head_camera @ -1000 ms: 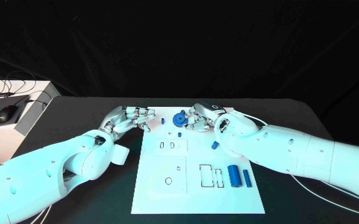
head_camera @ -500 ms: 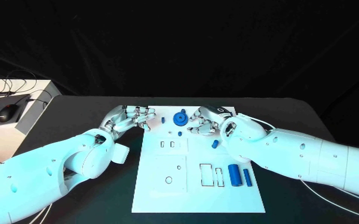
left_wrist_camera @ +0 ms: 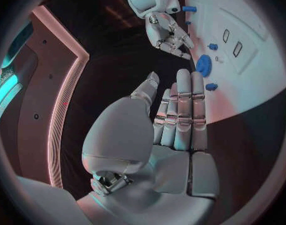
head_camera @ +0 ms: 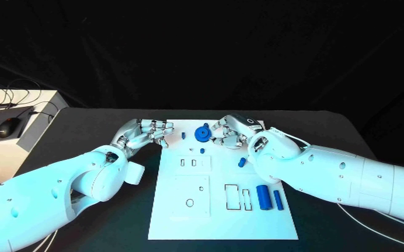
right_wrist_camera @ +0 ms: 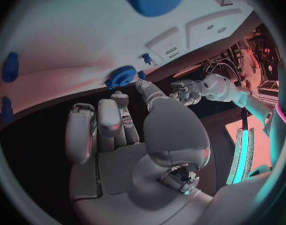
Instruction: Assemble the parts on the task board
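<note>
Black table [head_camera: 93, 129], right robot hand [head_camera: 229, 132] contact with blue gear [head_camera: 203, 133] unclear

No text, label, brand, number or sign could be read anywhere in these views. The task board [head_camera: 220, 217] carried only small black outlines of rectangles and ovals, with no letters or digits beside them that could be made out.
</note>
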Robot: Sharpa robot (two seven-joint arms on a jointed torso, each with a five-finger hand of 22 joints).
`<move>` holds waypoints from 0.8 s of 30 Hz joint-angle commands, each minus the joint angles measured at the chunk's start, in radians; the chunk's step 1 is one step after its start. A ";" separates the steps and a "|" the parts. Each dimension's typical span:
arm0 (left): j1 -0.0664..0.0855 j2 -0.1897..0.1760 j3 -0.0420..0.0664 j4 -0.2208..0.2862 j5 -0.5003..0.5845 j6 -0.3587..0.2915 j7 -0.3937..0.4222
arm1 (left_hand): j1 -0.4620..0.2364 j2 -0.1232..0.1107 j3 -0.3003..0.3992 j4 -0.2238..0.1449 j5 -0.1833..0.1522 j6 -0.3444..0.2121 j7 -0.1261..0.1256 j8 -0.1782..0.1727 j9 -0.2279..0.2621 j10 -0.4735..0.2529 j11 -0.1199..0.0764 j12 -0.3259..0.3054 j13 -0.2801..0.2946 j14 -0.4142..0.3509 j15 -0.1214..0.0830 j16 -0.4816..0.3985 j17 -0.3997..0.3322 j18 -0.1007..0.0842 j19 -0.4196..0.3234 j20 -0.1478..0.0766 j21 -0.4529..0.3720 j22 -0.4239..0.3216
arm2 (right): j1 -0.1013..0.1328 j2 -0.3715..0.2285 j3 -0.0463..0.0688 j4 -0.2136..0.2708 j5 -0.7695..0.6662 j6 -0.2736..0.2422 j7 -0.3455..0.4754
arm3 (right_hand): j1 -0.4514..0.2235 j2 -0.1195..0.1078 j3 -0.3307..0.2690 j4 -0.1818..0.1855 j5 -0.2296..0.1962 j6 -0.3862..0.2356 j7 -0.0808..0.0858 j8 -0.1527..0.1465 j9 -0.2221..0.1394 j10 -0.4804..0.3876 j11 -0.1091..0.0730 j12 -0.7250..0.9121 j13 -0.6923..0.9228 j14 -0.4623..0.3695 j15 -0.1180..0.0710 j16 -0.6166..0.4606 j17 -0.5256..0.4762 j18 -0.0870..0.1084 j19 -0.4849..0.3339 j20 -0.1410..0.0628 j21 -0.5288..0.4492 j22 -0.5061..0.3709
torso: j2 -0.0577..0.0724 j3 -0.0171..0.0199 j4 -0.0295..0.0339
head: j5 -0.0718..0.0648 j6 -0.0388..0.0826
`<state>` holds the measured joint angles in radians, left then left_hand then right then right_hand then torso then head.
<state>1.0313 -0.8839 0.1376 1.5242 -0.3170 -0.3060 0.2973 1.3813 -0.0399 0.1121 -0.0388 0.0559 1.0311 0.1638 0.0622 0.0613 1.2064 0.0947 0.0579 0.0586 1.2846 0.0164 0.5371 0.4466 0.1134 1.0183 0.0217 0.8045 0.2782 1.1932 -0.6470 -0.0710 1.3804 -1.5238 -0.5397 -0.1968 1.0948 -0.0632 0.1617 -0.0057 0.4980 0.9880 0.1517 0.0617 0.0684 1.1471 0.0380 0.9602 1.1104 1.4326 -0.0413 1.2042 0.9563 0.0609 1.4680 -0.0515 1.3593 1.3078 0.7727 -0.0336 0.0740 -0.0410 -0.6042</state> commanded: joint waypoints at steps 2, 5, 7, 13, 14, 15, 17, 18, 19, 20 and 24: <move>0.000 0.002 0.001 0.001 -0.001 0.013 0.011 | -0.002 0.007 0.004 0.001 -0.002 -0.002 0.002 0.001 0.002 -0.007 0.003 0.001 0.001 -0.005 0.000 0.002 -0.001 0.013 -0.004 0.000 0.004 -0.001 | 0.000 0.029 0.001 -0.029 0.002 0.006 0.004 | 0.004 0.000 -0.003 -0.006 -0.003 -0.011 0.007 0.002 -0.001 0.001 0.002 -0.003 -0.003 0.003 0.003 0.007 0.003 -0.007 0.079 0.000 0.005 0.207 | 0.001 -0.0008 0.0001 | -0.002 0.002; 0.000 0.003 0.001 0.002 -0.001 0.014 0.010 | -0.002 0.007 0.004 0.001 -0.002 -0.002 0.002 0.001 0.002 -0.007 0.003 0.001 0.001 -0.005 0.000 0.002 -0.001 0.013 -0.004 0.000 0.004 -0.001 | 0.000 0.050 0.001 -0.047 0.002 0.017 -0.011 | 0.002 -0.003 -0.006 -0.005 -0.004 -0.026 0.011 0.001 -0.001 -0.005 0.005 -0.009 -0.008 0.002 0.006 0.006 0.003 -0.006 0.078 0.002 0.001 0.206 | 0.001 -0.0013 0.0020 | -0.003 0.004; 0.000 0.004 0.001 0.002 -0.001 0.015 0.010 | -0.002 0.007 0.004 0.001 -0.002 -0.002 0.002 0.001 0.002 -0.007 0.003 0.001 0.001 -0.005 0.000 0.002 -0.001 0.013 -0.004 0.000 0.004 -0.001 | -0.001 0.065 0.001 -0.057 0.002 0.016 -0.024 | 0.001 -0.007 -0.008 0.000 0.000 -0.038 0.014 0.001 -0.001 -0.007 0.007 -0.011 -0.010 0.002 0.007 0.006 0.004 -0.006 0.078 0.004 0.001 0.206 | 0.002 -0.0014 0.0030 | -0.003 0.003; 0.000 0.005 0.001 0.002 -0.001 0.015 0.009 | -0.002 0.007 0.004 0.001 -0.002 -0.002 0.002 0.001 0.002 -0.007 0.003 0.001 0.001 -0.005 0.000 0.002 -0.001 0.013 -0.004 0.000 0.004 -0.001 | -0.001 0.095 0.001 -0.081 -0.001 0.018 -0.043 | 0.012 -0.022 -0.004 0.021 0.002 -0.267 0.032 -0.011 -0.016 -0.012 0.018 -0.011 -0.019 0.001 0.016 0.008 0.007 -0.004 0.078 0.012 0.001 0.206 | 0.001 -0.0026 0.0028 | -0.003 0.002; 0.000 0.005 0.001 0.002 -0.001 0.015 0.009 | -0.002 0.007 0.004 0.001 -0.002 -0.002 0.002 0.001 0.002 -0.007 0.003 0.001 0.001 -0.005 0.000 0.002 -0.001 0.013 -0.004 0.000 0.004 -0.001 | -0.001 0.098 0.001 -0.086 -0.002 0.019 -0.045 | 0.014 -0.024 -0.002 0.026 0.002 -0.289 0.034 -0.012 -0.017 -0.012 0.020 -0.010 -0.020 0.001 0.017 0.009 0.007 -0.003 0.078 0.014 0.001 0.206 | 0.001 -0.0027 0.0025 | -0.002 0.002; 0.000 0.005 0.001 0.002 -0.001 0.015 0.009 | -0.002 0.007 0.004 0.001 -0.002 -0.002 0.002 0.001 0.002 -0.007 0.003 0.001 0.001 -0.005 0.000 0.002 -0.001 0.013 -0.004 0.000 0.004 -0.001 | -0.001 0.102 0.001 -0.090 -0.002 0.020 -0.046 | 0.015 -0.027 -0.001 0.030 0.002 -0.295 0.034 -0.013 -0.018 -0.012 0.020 -0.008 -0.020 0.001 0.017 0.008 0.007 -0.003 0.078 0.015 0.001 0.206 | 0.001 -0.0021 0.0013 | -0.002 0.002; 0.000 0.006 0.001 0.001 -0.001 0.015 0.009 | -0.002 0.007 0.004 0.001 -0.002 -0.002 0.002 0.001 0.002 -0.007 0.003 0.001 0.001 -0.005 0.000 0.002 -0.001 0.013 -0.004 0.000 0.004 -0.001 | -0.001 0.109 0.001 -0.100 -0.002 0.023 -0.049 | 0.014 -0.029 -0.001 0.035 0.003 -0.315 0.036 -0.014 -0.020 -0.015 0.021 -0.010 -0.023 0.001 0.018 0.009 0.008 -0.003 0.078 0.015 0.002 0.206 | 0.001 -0.0022 0.0012 | -0.001 0.002; 0.000 0.006 0.001 0.001 -0.001 0.015 0.009 | -0.002 0.007 0.004 0.001 -0.002 -0.002 0.002 0.001 0.002 -0.007 0.003 0.001 0.001 -0.005 0.000 0.002 -0.001 0.013 -0.004 0.000 0.004 -0.001 | -0.001 0.113 0.001 -0.105 -0.002 0.023 -0.050 | 0.016 -0.032 0.002 0.040 0.003 -0.336 0.036 -0.015 -0.020 -0.015 0.021 -0.009 -0.024 0.001 0.019 0.009 0.008 -0.003 0.078 0.016 0.002 0.206 | 0.002 -0.0017 0.0006 | -0.001 0.002; 0.000 0.006 0.001 0.001 -0.001 0.015 0.009 | -0.002 0.007 0.004 0.001 -0.002 -0.002 0.002 0.001 0.002 -0.007 0.003 0.001 0.001 -0.005 0.000 0.002 -0.001 0.013 -0.004 0.000 0.004 -0.001 | -0.001 0.115 0.001 -0.108 -0.002 0.023 -0.050 | 0.018 -0.035 0.004 0.045 0.003 -0.366 0.036 -0.016 -0.022 -0.016 0.021 -0.008 -0.025 0.000 0.018 0.009 0.008 -0.003 0.078 0.016 0.002 0.206 | 0.002 -0.0020 0.0005 | -0.001 0.002; 0.000 0.007 0.001 0.000 -0.001 0.015 0.009 | -0.002 0.007 0.004 0.001 -0.002 -0.002 0.002 0.001 0.002 -0.007 0.003 0.001 0.001 -0.005 0.000 0.002 -0.001 0.013 -0.004 0.000 0.004 -0.001 | -0.001 0.118 0.001 -0.111 -0.002 0.024 -0.050 | 0.020 -0.037 0.007 0.051 0.003 -0.387 0.036 -0.017 -0.023 -0.016 0.020 -0.007 -0.026 0.001 0.019 0.009 0.008 -0.002 0.077 0.016 0.001 0.206 | 0.002 -0.0018 0.0001 | -0.001 0.001; 0.000 0.008 0.001 -0.002 -0.001 0.015 0.009 | -0.002 0.007 0.004 0.001 -0.002 -0.002 0.002 0.001 0.002 -0.007 0.003 0.001 0.001 -0.005 0.000 0.002 -0.001 0.013 -0.004 0.000 0.004 -0.001 | -0.001 0.126 0.001 -0.119 0.001 0.035 -0.049 | 0.022 -0.039 0.006 0.054 0.004 -0.379 0.035 -0.017 -0.023 -0.016 0.021 -0.007 -0.028 0.001 0.018 0.010 0.009 -0.003 0.078 0.016 0.002 0.206 | 0.002 -0.0010 0.0003 | -0.001 0.000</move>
<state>1.0313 -0.8781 0.1376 1.5222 -0.3170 -0.3058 0.2972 1.3813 -0.0399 0.1121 -0.0387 0.0559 1.0311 0.1638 0.0622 0.0613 1.2064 0.0947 0.0579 0.0586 1.2846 0.0164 0.5371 0.4467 0.1134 1.0183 0.0217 0.8044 0.2783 1.2012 -0.5270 -0.0651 1.2624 -1.5236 -0.5310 -0.2380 1.1151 -0.0942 0.1676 0.0420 0.4979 0.6392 0.1459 0.0480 0.0459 1.1340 0.0539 0.9508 1.0840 1.4307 -0.0286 1.2074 0.9641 0.0610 1.4644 -0.0405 1.3593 1.3074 0.7744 -0.0354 0.0746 -0.0412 -0.6035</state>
